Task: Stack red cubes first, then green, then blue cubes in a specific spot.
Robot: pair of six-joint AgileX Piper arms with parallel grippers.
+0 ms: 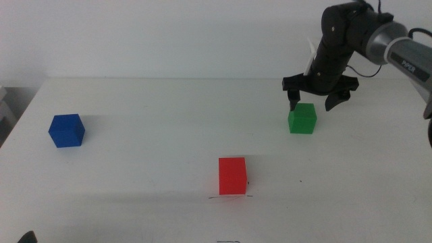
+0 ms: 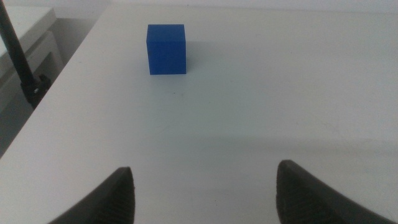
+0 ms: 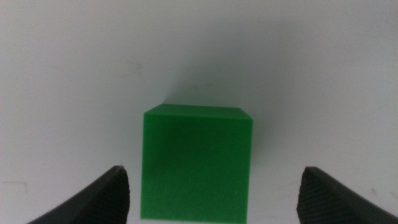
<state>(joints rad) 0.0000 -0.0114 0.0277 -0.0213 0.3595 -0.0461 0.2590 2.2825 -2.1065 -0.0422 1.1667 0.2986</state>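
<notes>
Three cubes sit apart on the counter (image 1: pixel 155 101): red cube (image 1: pixel 232 176) at six o'clock on its mark, blue cube (image 1: pixel 67 130) at nine, green cube (image 1: pixel 302 119) at three. The right claw (image 1: pixel 318 96) hovers spread wide just above green. It should drop straight, centred, and close on flat opposite faces. The left claw (image 2: pixel 202 193) waits open, facing blue.

Bare table (image 1: pixel 155 108) surrounds the green cube (image 1: pixel 302 119); blue cube (image 1: pixel 67 130) and red cube (image 1: pixel 232 176) well apart.
</notes>
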